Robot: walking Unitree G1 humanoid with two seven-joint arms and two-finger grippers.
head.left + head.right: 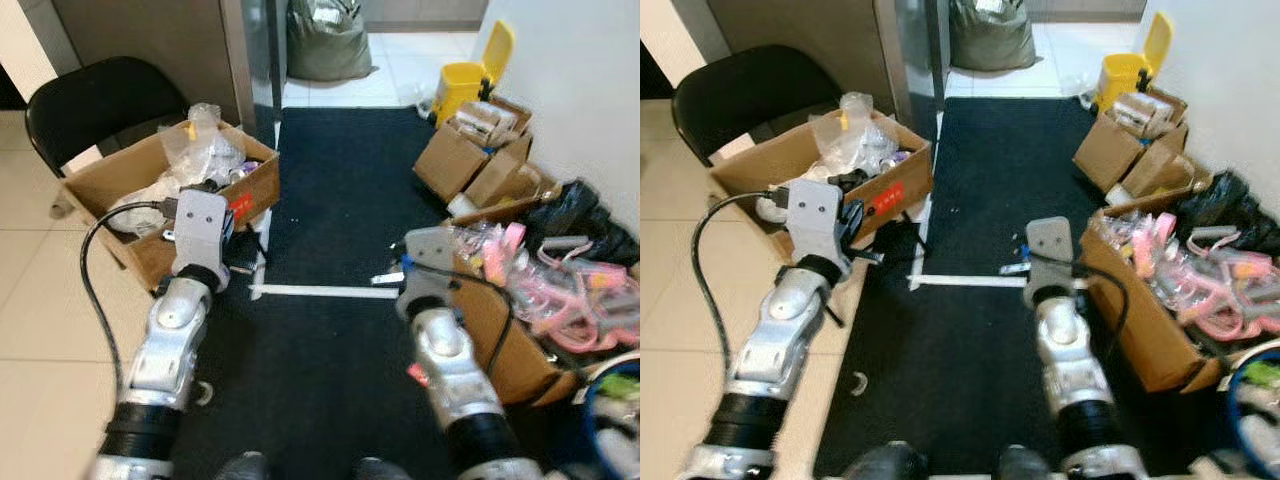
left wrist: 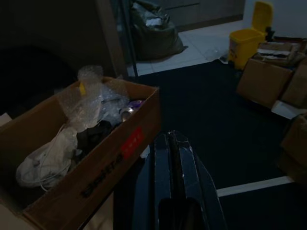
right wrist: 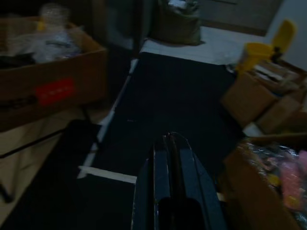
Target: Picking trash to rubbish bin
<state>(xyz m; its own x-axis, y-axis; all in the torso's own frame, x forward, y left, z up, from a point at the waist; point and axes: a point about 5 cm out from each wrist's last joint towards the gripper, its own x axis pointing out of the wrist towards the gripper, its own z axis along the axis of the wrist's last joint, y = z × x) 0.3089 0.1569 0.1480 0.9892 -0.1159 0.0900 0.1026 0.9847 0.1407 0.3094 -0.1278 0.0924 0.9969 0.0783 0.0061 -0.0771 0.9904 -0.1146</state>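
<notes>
A yellow rubbish bin (image 1: 468, 80) stands at the far right, against the white wall, its flip lid (image 1: 499, 48) raised and tilted back; it is a small squat plastic pedal-type bin, bright yellow all over. It sits on pale tile just beyond the far edge of the black floor mat (image 1: 340, 190), with two open cardboard boxes (image 1: 470, 155) just beside it on the near side.

The left gripper (image 2: 173, 158) is held out beside the near right side of a large cardboard box (image 1: 160, 200) on the left, its two black fingers pressed together with nothing between them. That box holds bubble wrap (image 1: 205, 140), a white bundle of cord or cloth (image 2: 45, 158) and a dark crumpled item (too dim to say what it is), and carries a red label (image 2: 132, 142) on its side. A black chair (image 1: 95, 100) stands behind it.

The right gripper (image 3: 171, 163) hangs over the mat near a white tape line (image 1: 325, 291), fingers likewise closed and empty. To its right an open box (image 1: 500, 330) brims with pink plastic pieces (image 1: 560, 290), and black bags (image 1: 585, 215) lie by the wall. A grey-green sack (image 1: 325, 40) slumps at the far end, on the tile
</notes>
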